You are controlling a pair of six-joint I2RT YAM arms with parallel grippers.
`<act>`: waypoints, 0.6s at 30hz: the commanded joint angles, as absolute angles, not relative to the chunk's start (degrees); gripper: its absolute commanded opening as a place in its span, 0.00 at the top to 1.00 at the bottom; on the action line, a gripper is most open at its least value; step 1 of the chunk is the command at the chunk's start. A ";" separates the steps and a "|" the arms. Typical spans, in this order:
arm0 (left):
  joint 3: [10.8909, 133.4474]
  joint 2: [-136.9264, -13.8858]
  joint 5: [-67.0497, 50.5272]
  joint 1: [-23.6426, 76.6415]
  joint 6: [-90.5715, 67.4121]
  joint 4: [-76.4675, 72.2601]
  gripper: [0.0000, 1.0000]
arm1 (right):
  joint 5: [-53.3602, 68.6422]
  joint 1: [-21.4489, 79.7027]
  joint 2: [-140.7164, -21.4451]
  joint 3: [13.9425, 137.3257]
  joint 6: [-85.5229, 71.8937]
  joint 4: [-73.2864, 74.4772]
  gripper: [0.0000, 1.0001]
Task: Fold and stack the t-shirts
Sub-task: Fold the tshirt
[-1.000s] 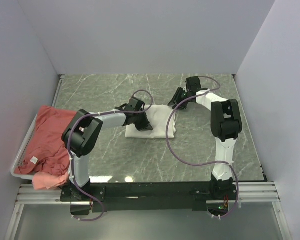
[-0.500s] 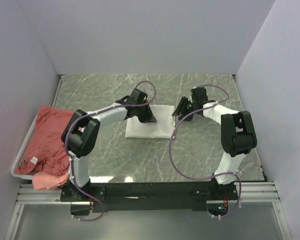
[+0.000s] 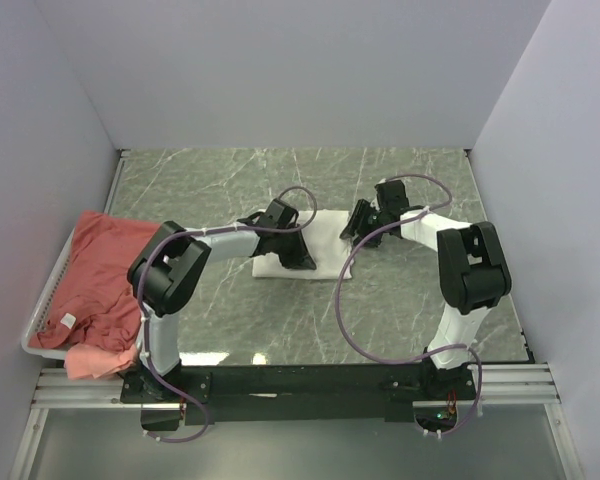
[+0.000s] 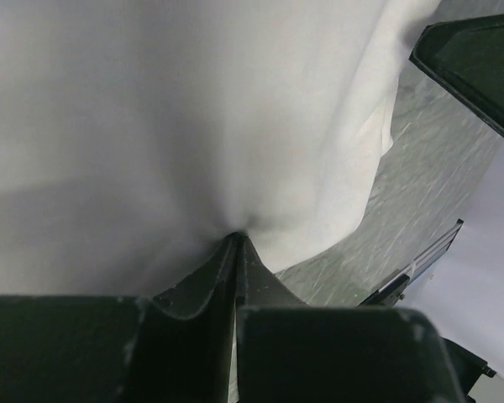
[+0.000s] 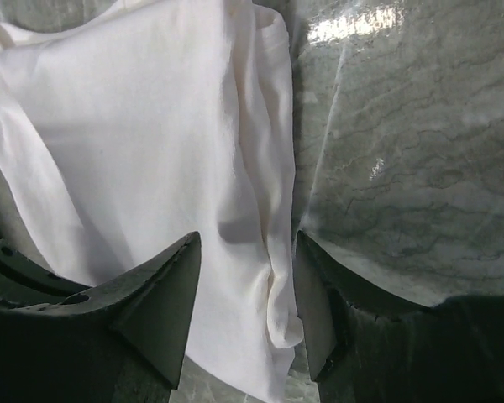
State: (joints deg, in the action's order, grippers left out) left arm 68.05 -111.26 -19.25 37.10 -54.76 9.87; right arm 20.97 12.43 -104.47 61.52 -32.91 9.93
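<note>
White t-shirt (image 3: 325,240) lies part-folded mid-surface, my left hand (image 4: 235,239) pinching a pucker of its cloth and my right hand (image 5: 244,260) spread over its 3 o'clock edge. I judge the fold is nearly done; next I must lay it flat and let go. At 9 o'clock, the white wire basket (image 3: 42,312) holds heaped salmon-red t-shirts (image 3: 95,270).

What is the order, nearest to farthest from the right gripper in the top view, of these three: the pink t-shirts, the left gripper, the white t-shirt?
1. white t-shirt: right at the right gripper, mid-table.
2. left gripper: further left, on the near part of that shirt.
3. pink t-shirts: far left, heaped in the basket.
</note>
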 commanded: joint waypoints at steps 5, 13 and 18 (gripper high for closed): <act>68.90 -113.47 -20.04 38.23 -55.11 7.03 0.93 | 14.51 14.94 -106.43 64.42 -31.64 11.16 0.43; 72.86 -112.50 -19.07 37.10 -53.09 11.42 0.92 | 10.99 18.98 -108.81 68.38 -31.11 13.88 0.46; 75.75 -110.40 -18.46 35.42 -51.16 14.58 0.91 | 7.92 19.95 -109.60 69.87 -30.68 16.16 0.70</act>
